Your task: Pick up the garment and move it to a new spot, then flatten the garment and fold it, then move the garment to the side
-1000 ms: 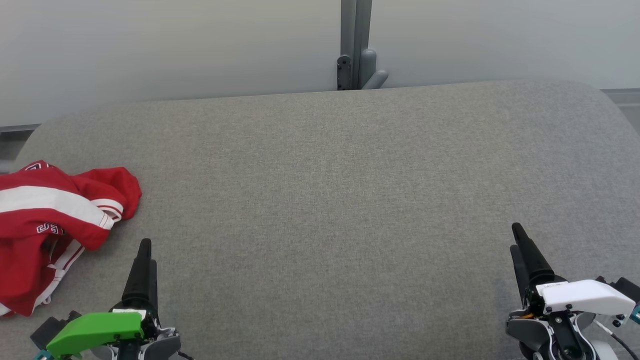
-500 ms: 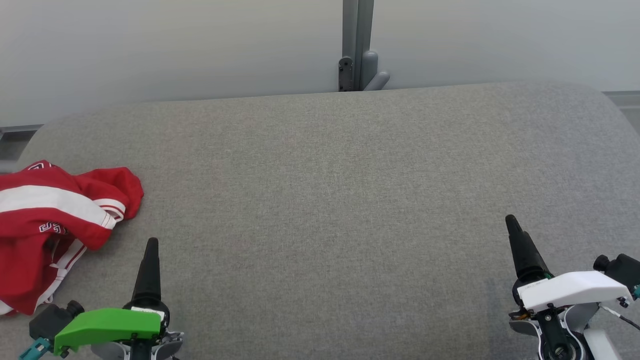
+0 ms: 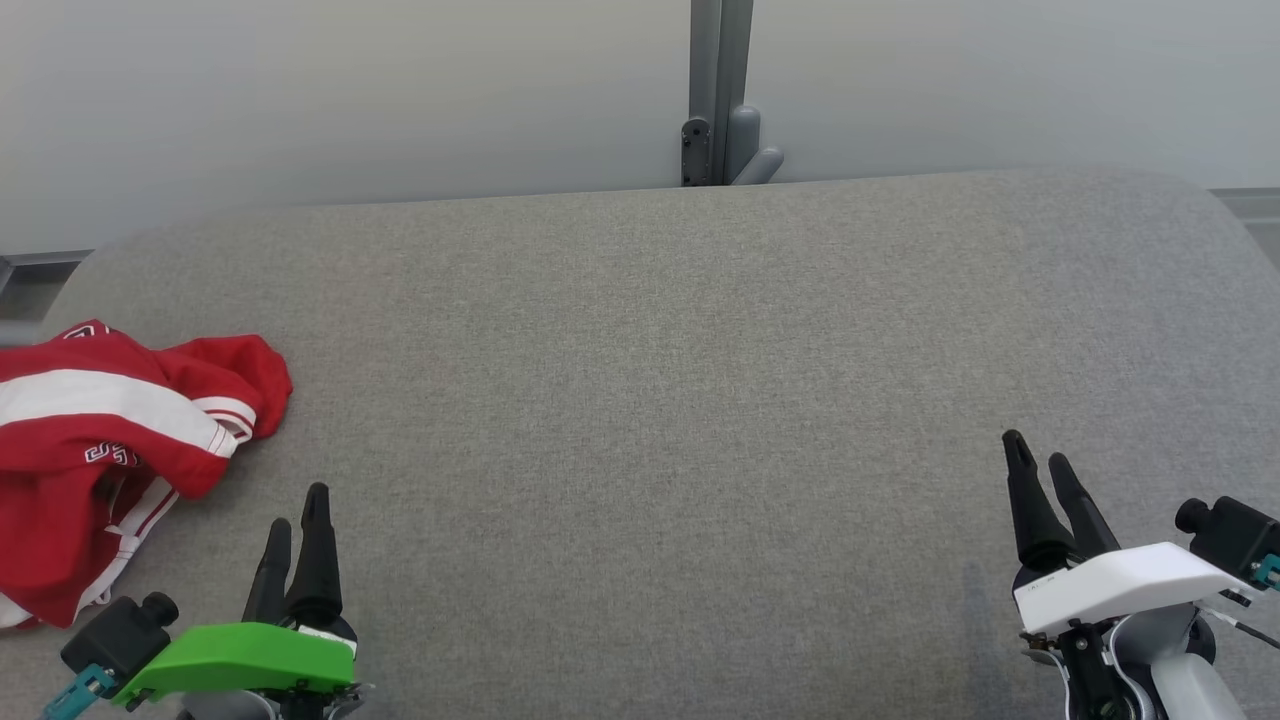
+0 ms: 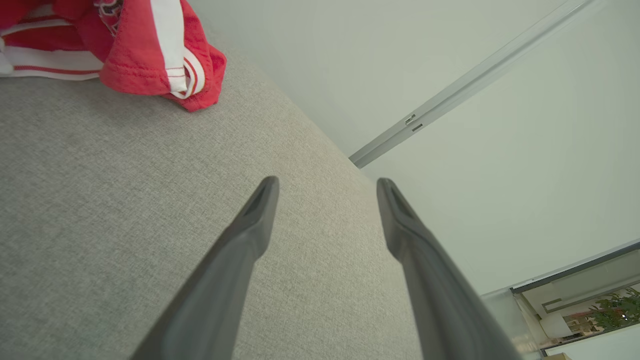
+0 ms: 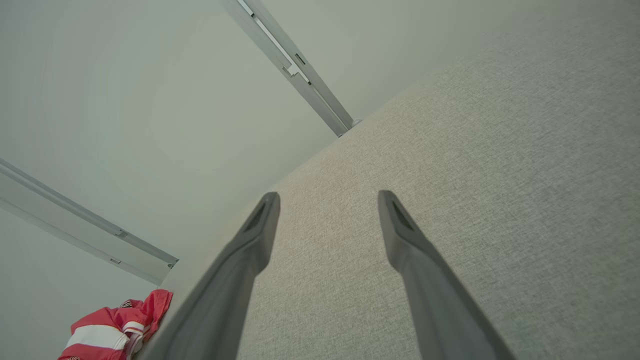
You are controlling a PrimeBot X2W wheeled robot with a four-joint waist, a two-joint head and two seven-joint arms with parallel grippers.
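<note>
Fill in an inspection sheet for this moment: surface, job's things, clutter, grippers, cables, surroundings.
Surface: grey fabric surface, smooth, no wrinkles seen.
Job's things: red and white garment, crumpled at the left edge, partly cut off by the head view.
Clutter: nothing seen.
Grippers: left gripper open, near the garment but apart from it; right gripper open over plain fabric; neither holds anything.
Cables: thin cable by the right wrist.
Surroundings: pale wall with a grey post behind.

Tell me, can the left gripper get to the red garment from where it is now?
Probably yes. The left gripper is open and empty, the red garment lies crumpled close on its left, and only the grey surface lies between them.
</note>
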